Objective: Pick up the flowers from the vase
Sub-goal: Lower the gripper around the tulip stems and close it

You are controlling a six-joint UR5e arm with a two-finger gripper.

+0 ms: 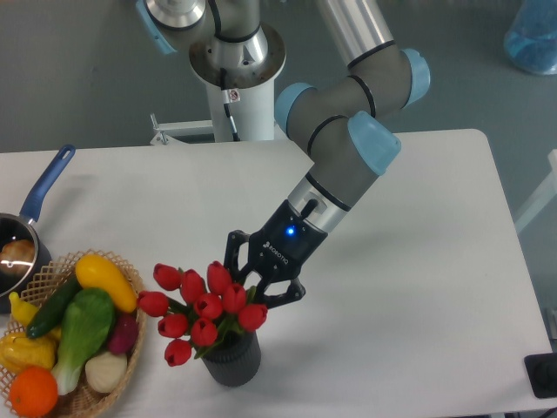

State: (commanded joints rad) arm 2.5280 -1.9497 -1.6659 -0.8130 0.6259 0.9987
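White tabletop [418, 261] fills most of our view, with a grey floor beyond its far edge and the robot's pale pedestal [237, 78] standing at the far side. From there we see the arm [348, 139], grey with light blue joint caps, reach down and toward the near left. Its black gripper [261, 280], showing a small blue light, sits right at the top of the flowers [204, 309]. We see the two fingers drawn in close together among the upper buds and stems, and they seem to be clamped on the bunch, though the red heads hide the exact contact.

We count about nine red tulip buds with green stems and leaves, spreading wider than the container below and leaning toward the left. Their stems are in the vase [231, 364], a small dark grey ribbed cylinder standing upright near the near edge of the table, a little left of centre.

At the near left corner we see a wicker basket [132, 287] filled with colourful fruit and vegetables, including a yellow piece, a green one and an orange. Just beyond it, at the left edge, sits a metal saucepan [16, 248] with a blue handle pointing away to the far right.
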